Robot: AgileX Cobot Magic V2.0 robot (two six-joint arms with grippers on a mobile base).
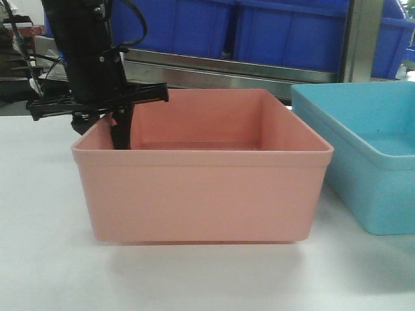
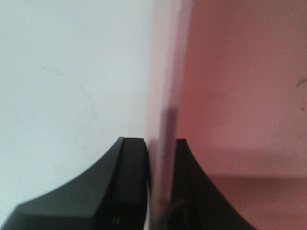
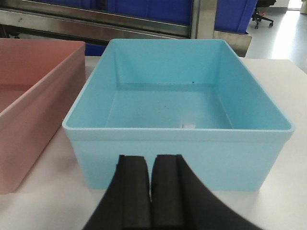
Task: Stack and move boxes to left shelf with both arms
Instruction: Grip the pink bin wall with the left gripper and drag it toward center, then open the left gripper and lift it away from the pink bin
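I log: right gripper (image 3: 150,160), pads pressed together, empty, just before sky-blue bin (image 3: 216,158) on white table (image 1: 39,259). Salmon-pink bin (image 1: 201,194) beside it, left gripper (image 2: 160,148) pinching its left wall. Behind: steel rail (image 1: 227,68), dark blue bins (image 1: 194,26).

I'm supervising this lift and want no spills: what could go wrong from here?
The left gripper pinches just one wall of the pink bin, so a lift could tilt it. The blue bin sits right beside it and might get bumped. The right gripper is shut, holding nothing.
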